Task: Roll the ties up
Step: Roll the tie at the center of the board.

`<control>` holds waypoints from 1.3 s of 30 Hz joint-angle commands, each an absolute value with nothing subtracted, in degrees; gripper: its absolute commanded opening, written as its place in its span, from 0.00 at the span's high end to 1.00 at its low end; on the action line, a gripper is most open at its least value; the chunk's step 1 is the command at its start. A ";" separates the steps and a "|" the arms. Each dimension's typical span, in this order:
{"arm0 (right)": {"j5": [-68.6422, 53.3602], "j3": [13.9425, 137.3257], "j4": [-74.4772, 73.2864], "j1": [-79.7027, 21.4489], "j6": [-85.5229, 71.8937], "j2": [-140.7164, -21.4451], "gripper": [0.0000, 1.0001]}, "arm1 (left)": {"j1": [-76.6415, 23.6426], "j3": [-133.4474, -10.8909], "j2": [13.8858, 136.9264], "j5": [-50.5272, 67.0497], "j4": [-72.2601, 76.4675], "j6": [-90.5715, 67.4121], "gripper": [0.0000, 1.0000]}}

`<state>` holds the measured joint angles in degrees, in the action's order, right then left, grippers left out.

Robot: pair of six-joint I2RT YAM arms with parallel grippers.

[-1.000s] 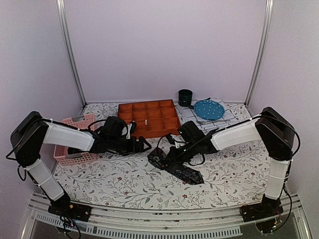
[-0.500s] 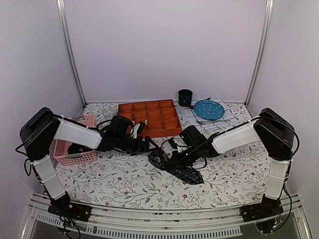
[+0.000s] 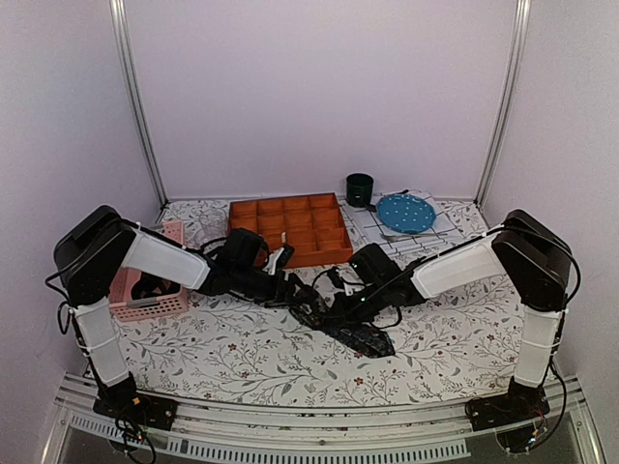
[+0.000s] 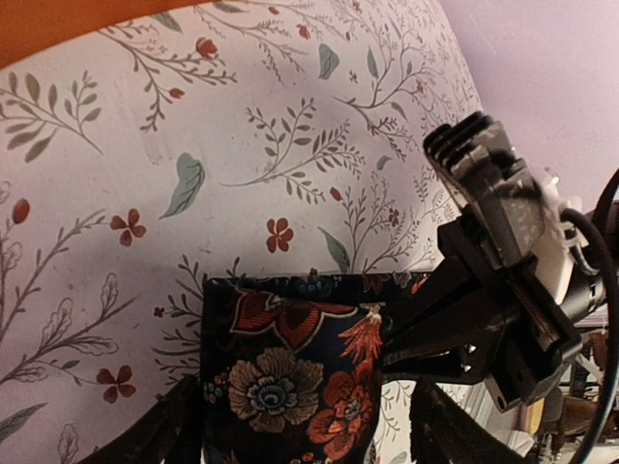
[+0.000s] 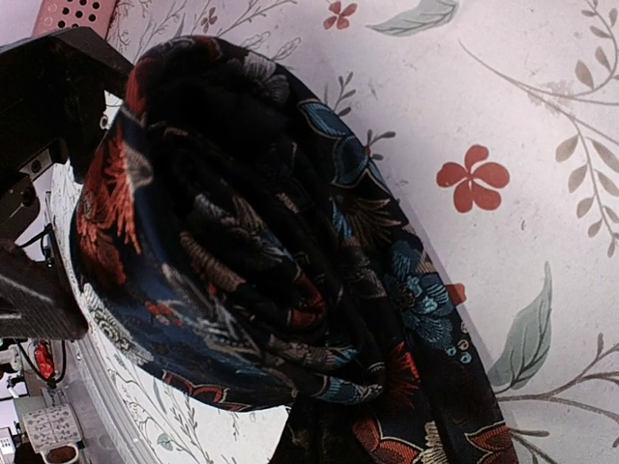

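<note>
One tie lies mid-table, dark with red and pale flowers. Its rolled part (image 3: 309, 307) stands on edge and its flat end (image 3: 368, 338) trails to the right front. My left gripper (image 3: 293, 289) is open, and its fingers (image 4: 160, 430) straddle the roll (image 4: 290, 377) with a gap on the right side. My right gripper (image 3: 331, 306) reaches in from the right and looks closed into the side of the roll. It also shows in the left wrist view (image 4: 426, 324). In the right wrist view the roll (image 5: 242, 242) fills much of the frame and hides the right fingers.
An orange compartment tray (image 3: 290, 230) sits just behind the grippers. A pink basket (image 3: 145, 290) stands at the left under the left arm. A dark cup (image 3: 360, 188) and a blue plate (image 3: 404, 211) on a white checked cloth (image 3: 440, 232) are at the back right.
My left gripper has moved a little to the right until its fingers straddle the tie roll. The right gripper and the tie have barely moved.
</note>
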<state>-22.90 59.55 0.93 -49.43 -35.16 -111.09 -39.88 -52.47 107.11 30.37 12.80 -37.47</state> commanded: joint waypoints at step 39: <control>-12.27 51.61 -10.64 -47.02 -36.04 -81.41 0.80 | -54.10 -63.30 103.53 -10.76 -8.38 -22.37 0.89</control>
